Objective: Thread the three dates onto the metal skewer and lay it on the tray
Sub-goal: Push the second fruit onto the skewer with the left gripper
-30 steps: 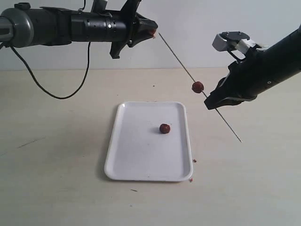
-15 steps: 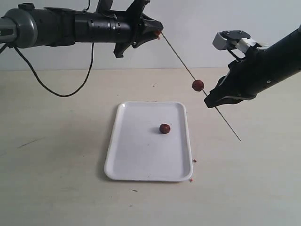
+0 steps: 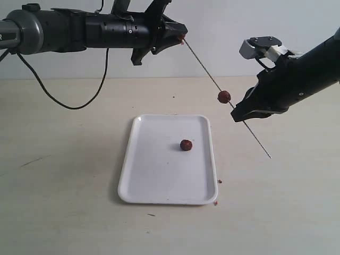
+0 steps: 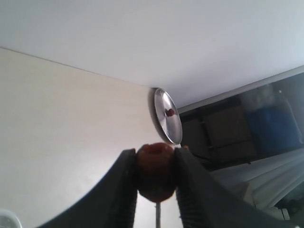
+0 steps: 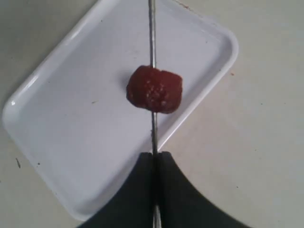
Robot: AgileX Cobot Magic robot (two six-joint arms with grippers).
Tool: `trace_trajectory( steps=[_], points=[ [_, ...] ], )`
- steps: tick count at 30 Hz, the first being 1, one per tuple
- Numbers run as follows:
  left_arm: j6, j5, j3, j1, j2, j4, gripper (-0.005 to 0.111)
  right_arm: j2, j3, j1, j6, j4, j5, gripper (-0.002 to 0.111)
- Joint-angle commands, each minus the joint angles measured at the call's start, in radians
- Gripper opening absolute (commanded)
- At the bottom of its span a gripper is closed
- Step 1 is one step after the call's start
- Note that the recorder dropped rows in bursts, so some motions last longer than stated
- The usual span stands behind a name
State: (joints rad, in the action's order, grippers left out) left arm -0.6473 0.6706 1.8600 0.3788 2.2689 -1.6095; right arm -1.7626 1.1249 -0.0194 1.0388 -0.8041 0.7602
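1. Left pincer: it hangs high over the table, on the left of the scene. Its jaws are closed on the held date, which fills the gap between them.
2. Right pincer: it sits lower and to the right, with its jaws clamped tight on the skewer. It grips the rod partway along, and a bare length sticks out past it to the lower right, clear of the table.
3. Skewer, long axis: it is a straight slant with the high end on the left and the low end on the right. The high tip meets the held date at the left pincer. The wrist view shows the rod running up to the fruit, but whether the tip has gone in cannot be told.
4. Threaded date: it is on the rod just above the right pincer, apart from its jaws.
5. Loose date: it lies on the tray, right of the tray's middle. It is below the skewer and well apart from both pincers.
6. Governing relation (a judgement): the held date lies on the rod's own line, at the high left end, and the left pincer is the nearer one to that tip. Seating the fruit appears to call for travel along the slant, either the date going down to the right or the rod going up to the left. A push off that line could bend the thin rod or tear out through the fruit's side.
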Motion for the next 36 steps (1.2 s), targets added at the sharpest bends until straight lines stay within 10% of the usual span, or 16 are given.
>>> trace_trajectory(
  steps=[1,36],
  points=[
    [-0.007,0.011,0.004,0.004,-0.013,0.007,0.027,-0.002,-0.001,-0.005,0.008,-0.022,-0.024,0.0],
    [-0.108,-0.048,0.004,0.188,-0.011,0.337,0.034,-0.051,-0.001,-0.005,0.216,-0.395,-0.162,0.0]
  ],
)
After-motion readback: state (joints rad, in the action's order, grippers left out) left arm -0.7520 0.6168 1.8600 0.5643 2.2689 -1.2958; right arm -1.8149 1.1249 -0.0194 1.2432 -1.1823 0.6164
